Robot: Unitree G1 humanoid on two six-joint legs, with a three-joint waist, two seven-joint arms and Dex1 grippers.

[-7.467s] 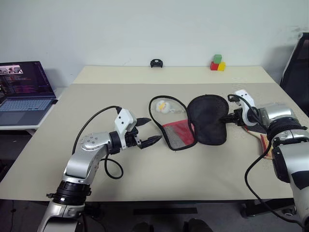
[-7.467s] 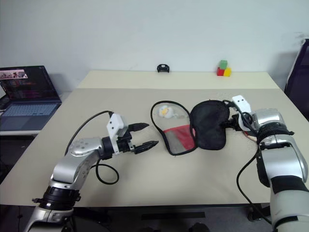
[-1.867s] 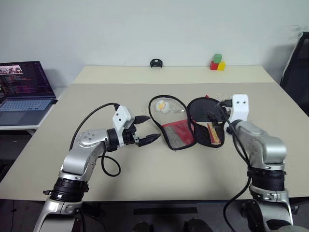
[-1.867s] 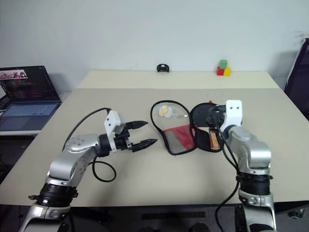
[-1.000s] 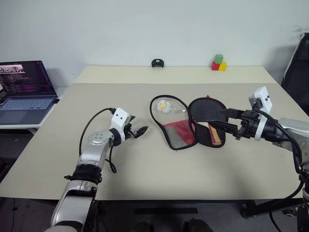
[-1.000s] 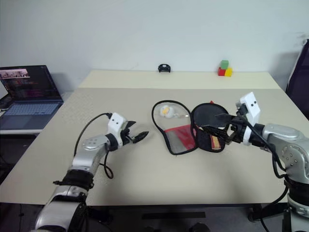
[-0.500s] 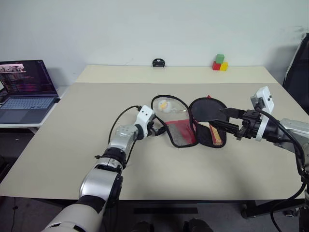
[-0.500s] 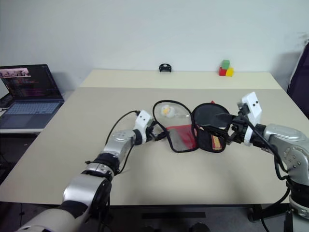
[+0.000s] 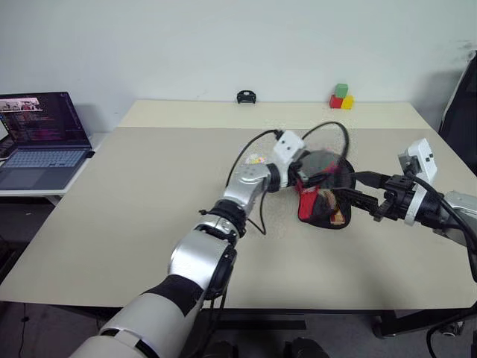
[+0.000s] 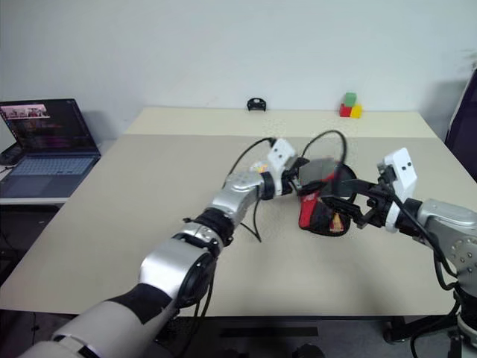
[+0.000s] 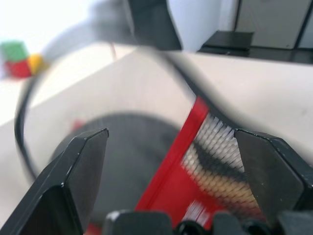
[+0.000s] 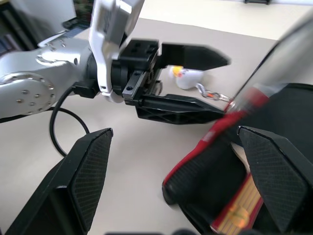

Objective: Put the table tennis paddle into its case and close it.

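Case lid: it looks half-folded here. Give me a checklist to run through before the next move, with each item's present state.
1. Table tennis paddle inside the case, wooden handle showing at the open edge: ok.
2. Lid lifted off the table, partway over the paddle: ok.
3. Lid fully down on the lower half: not ok.
4. Left gripper open, its lower finger at the lid's edge: ok; whether it touches the fabric: cannot tell.
5. Right gripper open beside the case, holding nothing: ok.
6. Zip closed: not ok, the edge gapes.
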